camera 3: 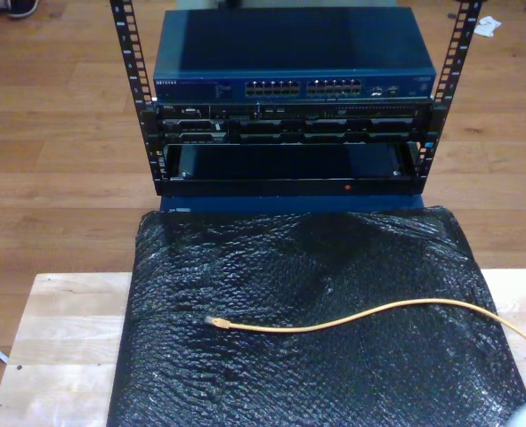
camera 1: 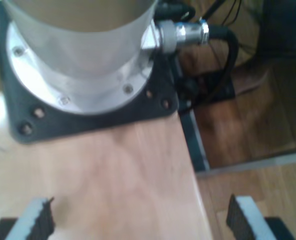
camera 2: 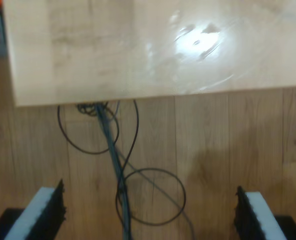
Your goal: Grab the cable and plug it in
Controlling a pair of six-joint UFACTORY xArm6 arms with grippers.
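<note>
Our second gripper (camera 2: 149, 215): jaws wide apart, nothing between | pale wooden tabletop (camera 2: 137, 45) edge ahead | wood floor (camera 2: 228, 150) below | thin black wires (camera 2: 153, 195) looping beside bluish cable (camera 2: 110, 140)

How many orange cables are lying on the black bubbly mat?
1. The cable lies across the black mat, plug end toward the exterior view's left, running off the right edge.

We can read one word: the white brand lettering "NETGEAR" at the exterior view's left end of the blue network switch's (camera 3: 294, 87) front face, the top unit in the black rack (camera 3: 136, 98). It is small and only just legible. Tiny print sits beside the switch's port rows and on the darker units below, too small to make out.
</note>
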